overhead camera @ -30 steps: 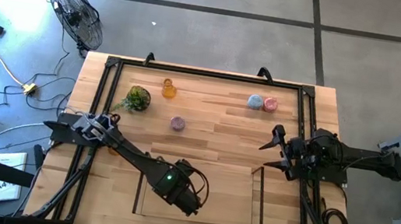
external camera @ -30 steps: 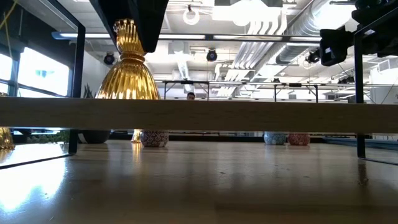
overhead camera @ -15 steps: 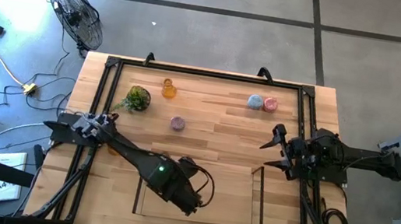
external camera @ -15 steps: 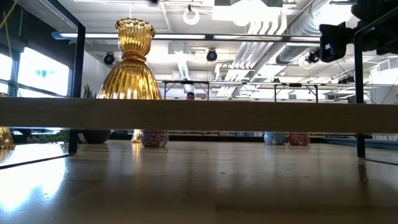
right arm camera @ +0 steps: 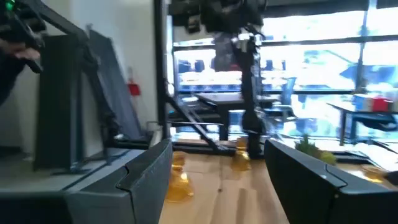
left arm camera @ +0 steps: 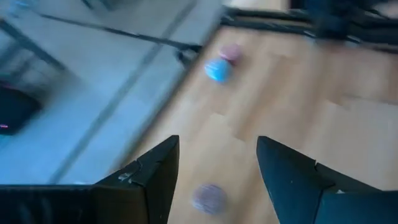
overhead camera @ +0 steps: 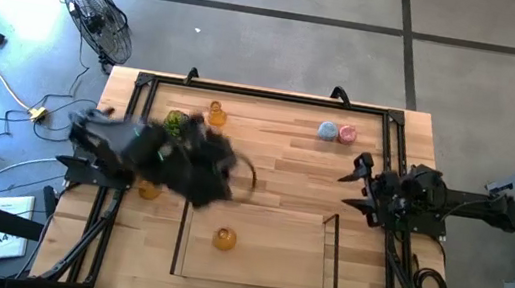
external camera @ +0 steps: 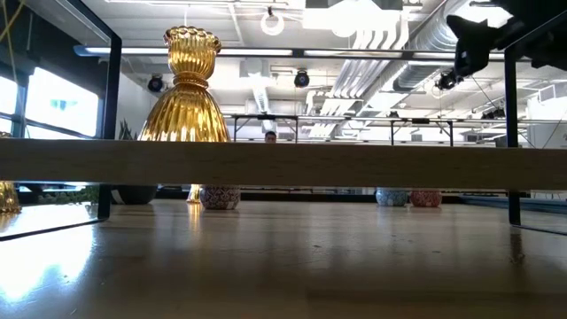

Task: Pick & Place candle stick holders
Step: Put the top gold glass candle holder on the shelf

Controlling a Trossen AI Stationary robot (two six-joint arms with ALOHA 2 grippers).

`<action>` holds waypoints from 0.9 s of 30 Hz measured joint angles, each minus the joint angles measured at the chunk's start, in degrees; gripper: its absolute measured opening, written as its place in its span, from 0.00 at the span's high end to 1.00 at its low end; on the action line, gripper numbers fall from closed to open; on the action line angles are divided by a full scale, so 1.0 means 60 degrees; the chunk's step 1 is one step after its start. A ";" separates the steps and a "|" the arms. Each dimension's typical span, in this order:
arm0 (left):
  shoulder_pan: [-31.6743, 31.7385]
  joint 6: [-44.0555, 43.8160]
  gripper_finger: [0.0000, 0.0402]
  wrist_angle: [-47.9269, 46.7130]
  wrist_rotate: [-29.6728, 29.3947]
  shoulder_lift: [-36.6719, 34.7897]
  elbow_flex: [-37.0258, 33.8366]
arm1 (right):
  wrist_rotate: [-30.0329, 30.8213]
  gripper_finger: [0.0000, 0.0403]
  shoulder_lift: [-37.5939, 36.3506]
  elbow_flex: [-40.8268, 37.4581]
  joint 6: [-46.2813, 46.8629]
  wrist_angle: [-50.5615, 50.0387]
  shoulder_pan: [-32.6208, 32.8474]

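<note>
One amber candle stick holder (overhead camera: pixel 224 238) (external camera: pixel 186 89) stands upright on its base on the raised wooden shelf (overhead camera: pixel 333 256). A second amber one (overhead camera: pixel 216 113) stands at the far left, and a third (overhead camera: pixel 148 189) left of the shelf. The pale blue holder (overhead camera: pixel 327 131) and the pink one (overhead camera: pixel 347 133) stand at the far right. The purple one (left arm camera: pixel 208 198) shows in the left wrist view and the low view. My left gripper (left arm camera: pixel 217 146) is open, raised above the table's left half (overhead camera: pixel 219 169), blurred. My right gripper (overhead camera: pixel 353 183) (right arm camera: pixel 217 155) waits open at the right edge.
A green leafy plant ball (overhead camera: pixel 177 123) lies at the far left, partly under my left arm. A black frame (overhead camera: pixel 264 95) runs round the table. The shelf's near edge (external camera: pixel 283 164) crosses the low view. A fan (overhead camera: pixel 99 16) stands on the floor beyond the table.
My left gripper has risen from above the amber holder on the shelf and swung toward the table's left and far side, turning as it went. That holder stays upright on the shelf. My right gripper has tipped upward a little.
</note>
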 joint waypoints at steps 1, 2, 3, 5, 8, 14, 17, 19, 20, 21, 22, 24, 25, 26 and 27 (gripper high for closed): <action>0.0298 0.0292 0.48 0.0000 -0.0051 -0.0260 0.0000 | 0.0188 0.38 0.0046 0.0000 0.0000 -0.0020 0.0000; 0.0657 0.0597 0.49 0.0000 0.0038 -0.0561 0.0000 | 0.0349 0.38 0.0098 0.0000 -0.0001 -0.0017 -0.0004; 0.1028 0.0887 0.50 -0.0002 0.0245 -0.0844 0.0000 | 0.0472 0.38 0.0151 0.0000 0.0004 -0.0037 -0.0004; 0.1907 0.1384 0.55 -0.0010 0.0729 -0.1338 0.0011 | 0.0647 0.38 0.0286 0.0000 0.0000 -0.0036 -0.0002; 0.3218 0.2030 0.69 -0.0004 0.1321 -0.1884 -0.0077 | 0.0872 0.38 0.0498 0.0000 -0.0004 -0.0032 0.0000; 0.5491 0.2753 0.97 -0.0008 0.1670 -0.2599 -0.1004 | 0.1142 0.38 0.0909 0.0000 -0.0004 -0.0060 0.0000; 0.6750 0.3281 0.94 -0.0002 0.2284 -0.2684 -0.1659 | 0.1285 0.38 0.1058 0.0000 -0.0004 -0.0054 0.0000; 0.7789 0.3705 0.95 0.0026 0.3117 -0.2682 -0.2153 | 0.1523 0.38 0.1134 0.0000 -0.0004 -0.0057 -0.0001; 0.8370 0.4026 0.96 0.0074 0.3646 -0.2672 -0.2436 | 0.1641 0.38 0.1171 0.0000 -0.0004 -0.0059 -0.0003; 0.8923 0.4457 0.98 0.0226 0.4177 -0.2666 -0.2765 | 0.1699 0.38 0.1202 0.0000 -0.0004 -0.0049 -0.0004; 0.9433 0.4912 0.99 0.0475 0.4678 -0.2667 -0.3146 | 0.1743 0.38 0.1233 0.0000 -0.0004 -0.0049 -0.0001; 1.0333 0.5739 0.99 0.1173 0.5757 -0.2666 -0.4005 | 0.1742 0.38 0.1244 0.0000 -0.0004 -0.0048 0.0000; 1.0740 0.6095 0.98 0.1604 0.6313 -0.2666 -0.4435 | 0.1744 0.38 0.1243 0.0000 0.0007 -0.0024 -0.0002; 1.1190 0.6410 0.98 0.2044 0.6846 -0.2659 -0.4847 | 0.1764 0.38 0.1240 0.0000 0.0073 -0.0009 0.0000; 1.1618 0.6656 0.99 0.2440 0.7456 -0.2655 -0.5240 | 0.1830 0.38 0.1236 0.0000 0.0143 -0.0005 0.0000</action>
